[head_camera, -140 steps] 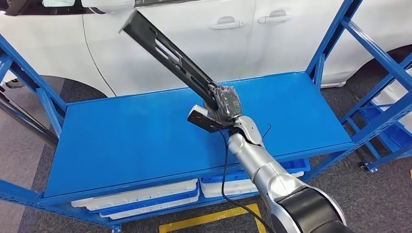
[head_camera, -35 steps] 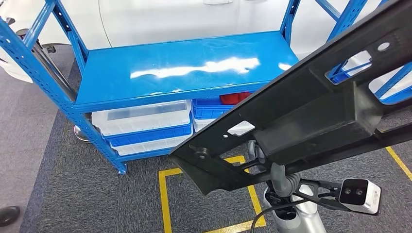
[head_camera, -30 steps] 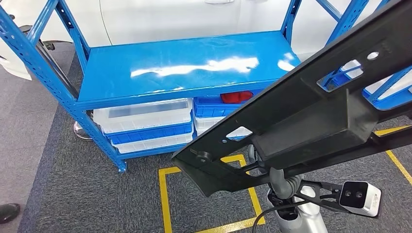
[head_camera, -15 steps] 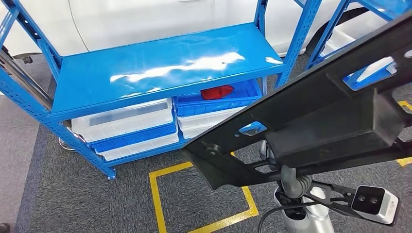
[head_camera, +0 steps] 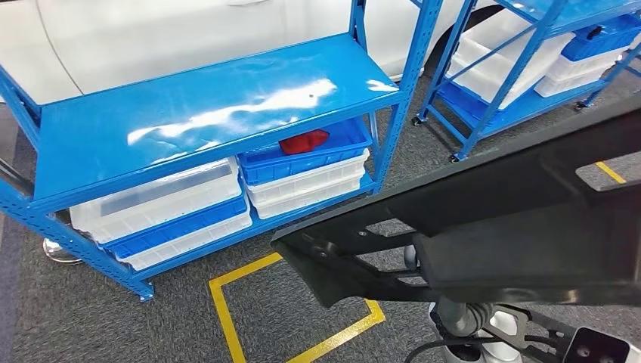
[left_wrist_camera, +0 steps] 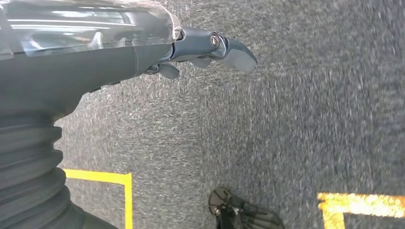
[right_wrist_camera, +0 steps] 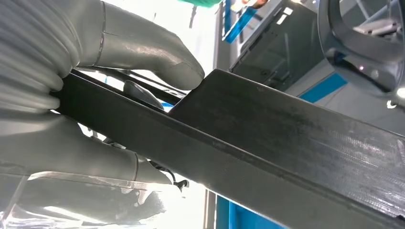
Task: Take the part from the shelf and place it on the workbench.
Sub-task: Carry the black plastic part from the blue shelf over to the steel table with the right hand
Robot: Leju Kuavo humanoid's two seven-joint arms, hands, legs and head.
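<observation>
Smooth grey fingers (right_wrist_camera: 143, 57) of the right hand (right_wrist_camera: 71, 95) were clamped around the long, flat, matte black plastic part (head_camera: 491, 219), carried above speckled grey carpet (head_camera: 113, 325); the left hand (left_wrist_camera: 143, 52) hung empty, fingers loosely extended.

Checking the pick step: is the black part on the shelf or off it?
Off: the right hand grips the black part above the floor, clear of the blue shelf.

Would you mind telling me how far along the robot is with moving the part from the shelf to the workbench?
Done: the long black part is off the blue shelf, whose top board lies bare. In hand: the right robot hand grips the part, thumb pressed on its edge, holding it above the carpet. The left robot hand holds nothing. Left: reaching the workbench and setting the part down.
</observation>
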